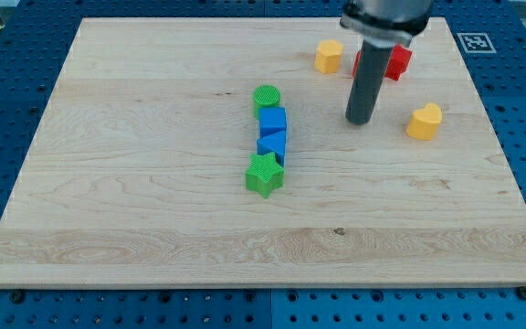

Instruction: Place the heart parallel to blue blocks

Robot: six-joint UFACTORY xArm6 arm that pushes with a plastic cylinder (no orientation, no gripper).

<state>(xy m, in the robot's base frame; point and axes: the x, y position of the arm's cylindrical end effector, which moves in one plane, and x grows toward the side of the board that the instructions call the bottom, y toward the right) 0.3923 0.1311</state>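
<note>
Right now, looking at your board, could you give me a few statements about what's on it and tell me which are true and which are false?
1. My tip touches the yellow heart. False: it stands apart from it, toward the view's left.
2. The blue cube and blue triangle sit in one column between two green blocks. True: the green cylinder is above, the green star below.
3. The yellow heart lies right beside the blue blocks. False: it is far off toward the view's right.
4. A red block lies near the view's top, partly hidden behind my rod. True.
5. There are two yellow blocks. True: the heart and a yellow block near the top.
</note>
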